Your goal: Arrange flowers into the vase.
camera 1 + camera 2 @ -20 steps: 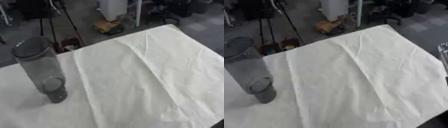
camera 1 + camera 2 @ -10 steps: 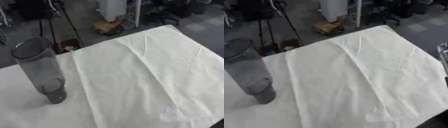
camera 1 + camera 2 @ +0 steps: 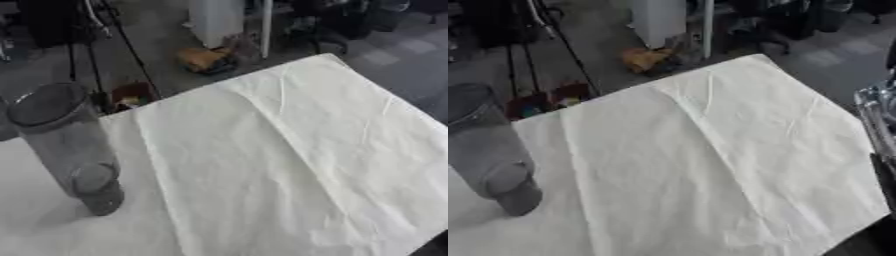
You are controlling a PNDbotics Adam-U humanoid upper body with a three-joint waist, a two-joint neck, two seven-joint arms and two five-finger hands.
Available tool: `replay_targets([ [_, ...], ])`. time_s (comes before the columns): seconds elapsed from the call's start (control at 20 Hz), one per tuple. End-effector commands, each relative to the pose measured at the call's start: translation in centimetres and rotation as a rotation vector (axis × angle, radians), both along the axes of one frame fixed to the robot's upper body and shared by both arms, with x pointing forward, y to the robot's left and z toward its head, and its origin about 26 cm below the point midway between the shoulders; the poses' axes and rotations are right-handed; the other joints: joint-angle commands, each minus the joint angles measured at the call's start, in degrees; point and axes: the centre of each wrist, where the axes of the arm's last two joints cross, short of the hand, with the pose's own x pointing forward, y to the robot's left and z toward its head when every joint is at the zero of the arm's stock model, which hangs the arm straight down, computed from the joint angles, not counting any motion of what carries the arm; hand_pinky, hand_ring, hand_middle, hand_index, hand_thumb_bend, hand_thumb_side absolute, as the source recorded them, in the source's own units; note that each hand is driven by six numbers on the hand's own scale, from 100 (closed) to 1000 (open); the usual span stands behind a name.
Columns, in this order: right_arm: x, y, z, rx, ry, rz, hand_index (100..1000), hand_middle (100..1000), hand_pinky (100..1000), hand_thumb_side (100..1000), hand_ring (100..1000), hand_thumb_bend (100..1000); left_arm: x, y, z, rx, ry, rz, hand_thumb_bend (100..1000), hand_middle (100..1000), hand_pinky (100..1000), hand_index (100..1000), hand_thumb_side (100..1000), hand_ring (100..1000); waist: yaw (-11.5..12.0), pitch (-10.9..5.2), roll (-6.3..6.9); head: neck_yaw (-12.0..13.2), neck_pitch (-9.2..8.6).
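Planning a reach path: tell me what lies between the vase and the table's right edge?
Only bare, creased white cloth; no flowers or other things lie between the vase and that edge, shown best in the left eye view.

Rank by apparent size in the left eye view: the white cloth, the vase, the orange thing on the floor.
1. White cloth, by far the largest.
2. Vase, transparent and upright.
3. Orange thing, smallest, though it lies farther away, so its true size is unsure.

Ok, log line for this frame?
tall clear glass vase: upright, empty, table's left | cream cloth: bare | flowers: none visible | hands: one in view at right edge of right eye view
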Motion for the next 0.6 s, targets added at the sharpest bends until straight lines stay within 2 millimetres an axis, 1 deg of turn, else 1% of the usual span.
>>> replay_targets([
  [0.05,-0.5,0.0,0.7,-0.007,-0.024,-0.003,908,856,784,1000,893,100,-1.2,0.8,1.1,0.000,-0.013,0.043,201,100,100,100,543,100,0.2,-0.93,-0.72,-0.5,-0.62],
  [0.3,-0.5,0.1,0.7,-0.003,-0.029,0.000,908,856,784,1000,893,100,-1.4,0.8,0.7,0.006,0.001,0.037,200,100,100,100,545,100,0.4,-0.81,-0.98,-1.0,-0.99],
  [0.6,-0.5,0.1,0.8,0.001,-0.031,0.003,908,856,785,1000,893,100,-1.4,0.7,0.1,0.008,0.020,0.023,191,100,100,100,553,100,0.6,-0.57,-1.23,-1.0,-0.92],
])
